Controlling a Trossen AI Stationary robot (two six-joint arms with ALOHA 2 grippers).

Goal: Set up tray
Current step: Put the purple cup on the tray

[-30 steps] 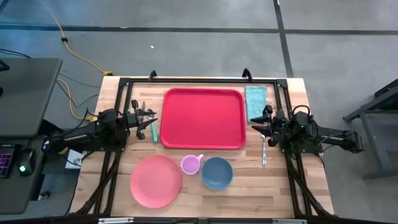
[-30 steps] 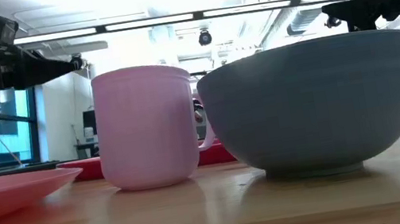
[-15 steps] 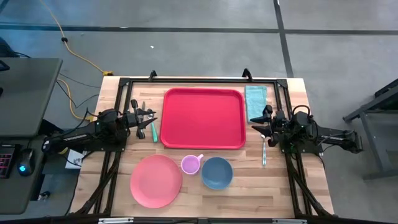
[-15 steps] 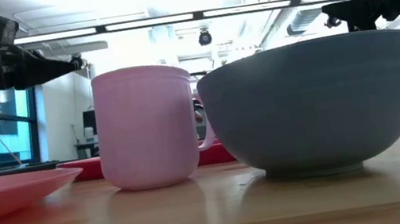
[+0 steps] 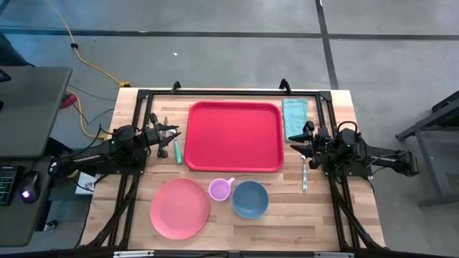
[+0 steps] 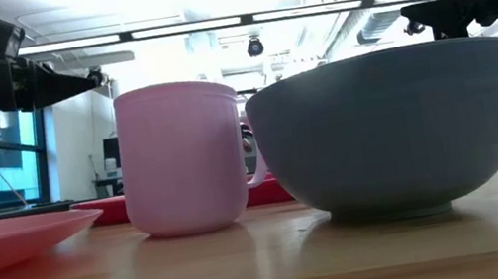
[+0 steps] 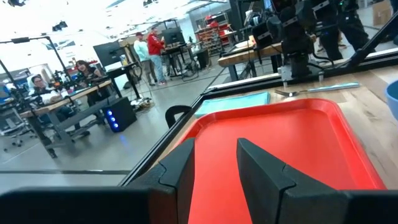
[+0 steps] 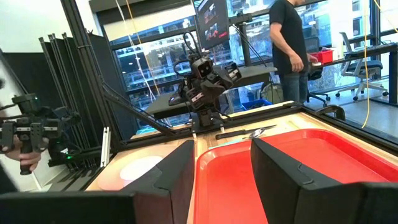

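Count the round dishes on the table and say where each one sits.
3, all on the table's near side, off the empty red tray: the pink plate at left, the pink mug in the middle, the blue bowl at right. None looks hidden.

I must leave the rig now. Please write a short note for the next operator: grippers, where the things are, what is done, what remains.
Left gripper: open, empty, hovering by the tray's left edge. Right gripper: open, empty, by the tray's right edge.
Tray: at the table's middle back, nothing on it.
Pink plate, pink mug and blue bowl: in a row in front of the tray.
Teal cloth and spoon: right of the tray. Green utensil: left of it.
Done: nothing loaded yet. Left: apparently all the dishes and utensils.
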